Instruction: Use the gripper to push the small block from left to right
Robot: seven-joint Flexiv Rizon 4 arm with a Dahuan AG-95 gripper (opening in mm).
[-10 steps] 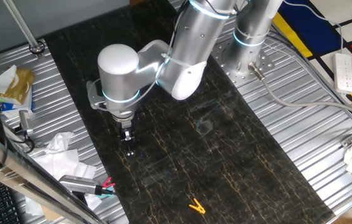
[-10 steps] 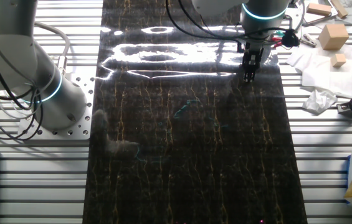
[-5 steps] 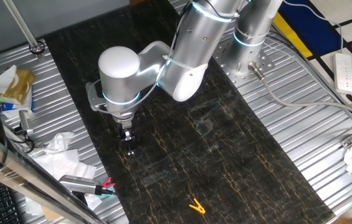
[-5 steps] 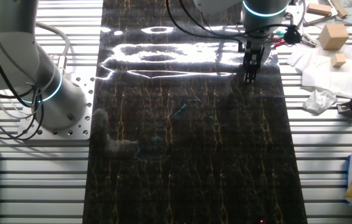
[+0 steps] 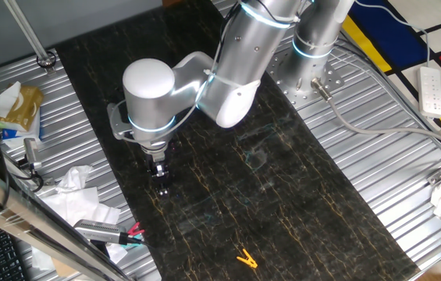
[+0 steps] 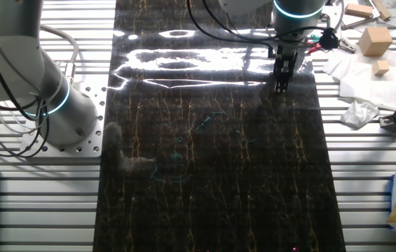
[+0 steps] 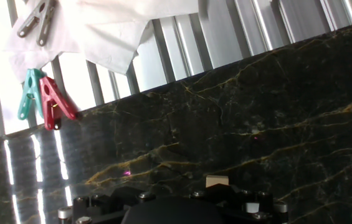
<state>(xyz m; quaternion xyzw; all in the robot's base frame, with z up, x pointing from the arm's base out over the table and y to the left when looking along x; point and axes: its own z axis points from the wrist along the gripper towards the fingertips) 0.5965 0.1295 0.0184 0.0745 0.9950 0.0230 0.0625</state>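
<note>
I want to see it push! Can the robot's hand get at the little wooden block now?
Probably yes. In the hand view the small block sits right at the hand on the dark marble top, with nothing between them. The fixed views hide the block.

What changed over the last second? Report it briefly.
The gripper shifted only very slightly at the dark mat's edge, all within the first half second. Nothing was taken hold of or let go. The yellow clip stayed put. The small block shows only in the hand view, so its movement cannot be judged.
</note>
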